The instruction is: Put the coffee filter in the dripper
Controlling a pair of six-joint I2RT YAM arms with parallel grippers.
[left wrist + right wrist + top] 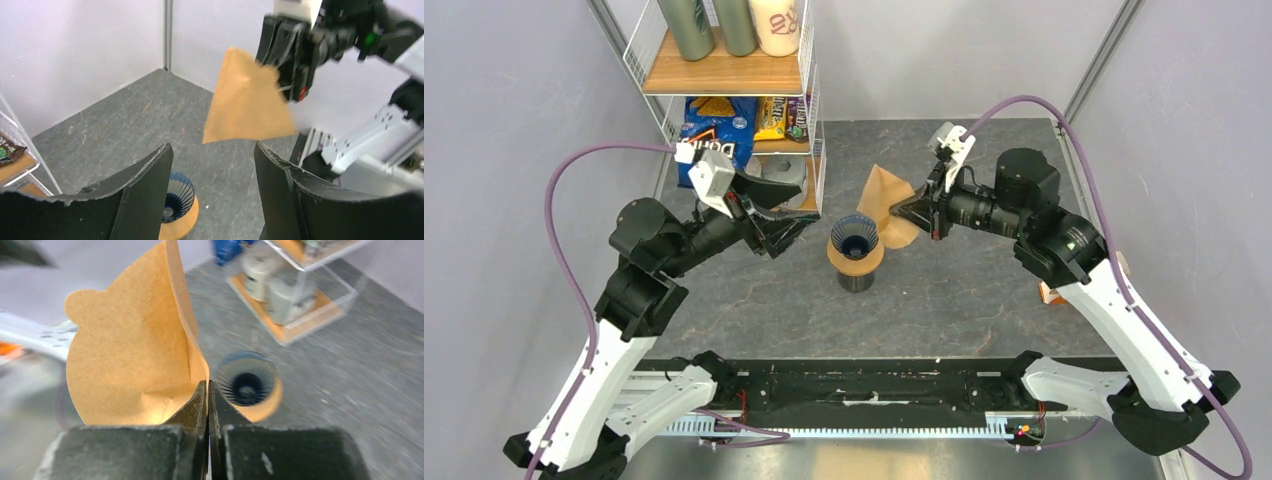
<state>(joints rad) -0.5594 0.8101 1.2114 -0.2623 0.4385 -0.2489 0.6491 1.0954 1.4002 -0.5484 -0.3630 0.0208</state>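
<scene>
We log the dripper seated in a wooden ring atop a dark cup, the filter pinched outside it by our right claw, left claw spread by the shelf.

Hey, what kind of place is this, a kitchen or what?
Probably a robot test cell, not a kitchen: plain walls box in the table, and a wire shelf of snacks plus a dripper stage a coffee corner.
</scene>
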